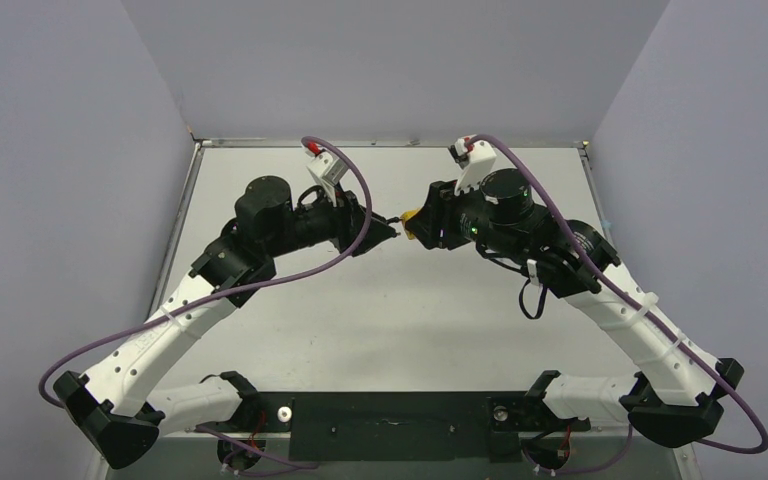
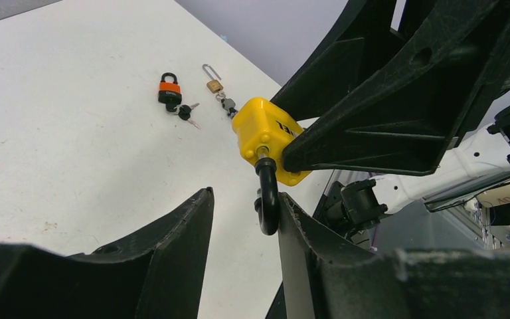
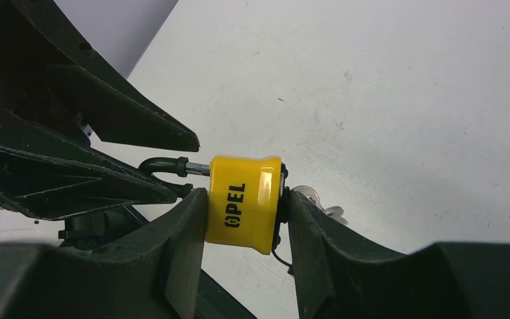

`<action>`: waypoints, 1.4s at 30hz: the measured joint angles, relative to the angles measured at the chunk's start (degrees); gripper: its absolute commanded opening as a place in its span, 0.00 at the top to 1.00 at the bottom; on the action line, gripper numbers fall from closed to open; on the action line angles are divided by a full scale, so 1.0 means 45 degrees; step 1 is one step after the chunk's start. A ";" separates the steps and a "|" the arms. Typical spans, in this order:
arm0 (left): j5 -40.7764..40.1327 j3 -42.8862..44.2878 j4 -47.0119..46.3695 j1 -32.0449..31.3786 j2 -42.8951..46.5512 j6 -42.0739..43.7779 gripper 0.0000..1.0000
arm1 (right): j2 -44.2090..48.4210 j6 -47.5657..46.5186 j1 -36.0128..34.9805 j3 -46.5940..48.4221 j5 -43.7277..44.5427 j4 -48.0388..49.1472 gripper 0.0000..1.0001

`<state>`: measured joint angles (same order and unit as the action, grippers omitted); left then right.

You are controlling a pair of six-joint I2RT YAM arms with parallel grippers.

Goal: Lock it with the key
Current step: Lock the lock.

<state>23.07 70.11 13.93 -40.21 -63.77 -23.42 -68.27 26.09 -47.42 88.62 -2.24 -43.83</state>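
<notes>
Two spare locks on the bench (image 2: 73, 146).
Orange lock (image 2: 169, 92), keys (image 2: 187, 113) at its 5 o'clock; brass lock (image 2: 214, 86), shackle open, at its 3 o'clock.

Top camera overhead, far; wrist cameras close, both sharing padlock (image 2: 265, 136).

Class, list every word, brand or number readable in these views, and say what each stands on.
"OPEL": black print on the yellow padlock, right wrist view.
Left wrist view: the same print, partly hidden, unreadable.
Nothing readable on the orange padlock or the brass padlock: too small.
</notes>
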 measured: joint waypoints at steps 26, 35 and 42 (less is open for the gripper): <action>0.0311 0.0000 -0.0112 0.0126 -0.0015 -0.0219 0.72 | -0.0068 0.0000 -0.0151 0.0005 0.0219 -0.0107 1.00; 0.0427 0.0005 -0.0248 0.0112 -0.0243 -0.0495 1.00 | -0.0185 -0.0044 -0.0151 0.0005 0.0593 -0.0117 1.00; 0.0301 0.0029 -0.0223 0.0219 -0.0311 -0.0695 1.00 | -0.0248 -0.0073 -0.0151 -0.0010 0.0777 0.0010 0.29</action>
<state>24.43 70.24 12.93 -39.22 -65.17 -26.55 -69.38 25.76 -48.10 88.58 1.26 -43.79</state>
